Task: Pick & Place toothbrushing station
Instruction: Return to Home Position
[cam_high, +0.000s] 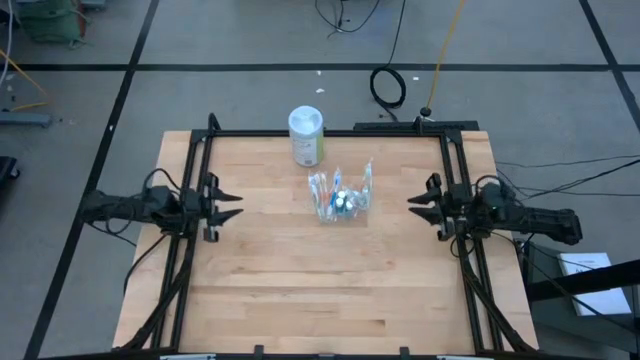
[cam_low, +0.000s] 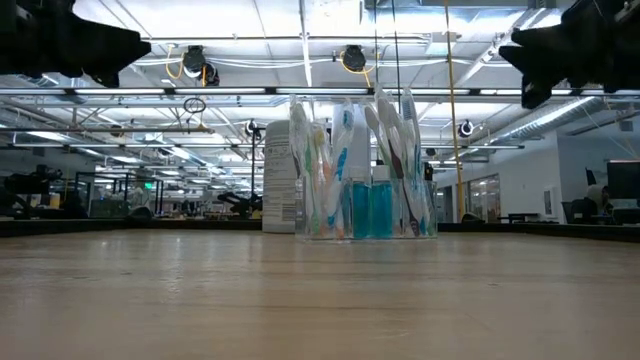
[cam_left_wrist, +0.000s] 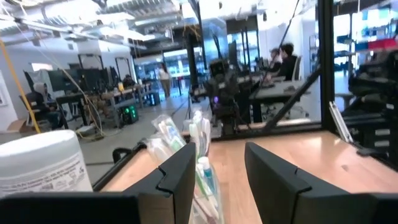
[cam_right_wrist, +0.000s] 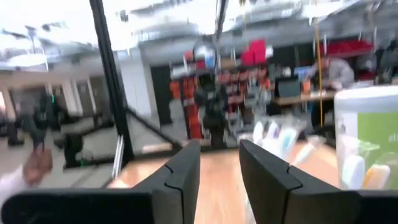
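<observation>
Clear plastic cup (cam_high: 341, 198) holds slim toothbrushes (cam_low: 346, 150) on wooden table (cam_high: 300, 290).

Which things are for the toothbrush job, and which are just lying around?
Job: small clear plastic cup; slim coloured toothbrushes and small teal bottles inside it; left gripper and right gripper, open, either side of the wooden table.
Lying about: tall white-lidded green-labelled canister; coiled black cable on the floor.

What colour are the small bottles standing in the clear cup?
Teal: the small bottles show clearest in the low view.
</observation>
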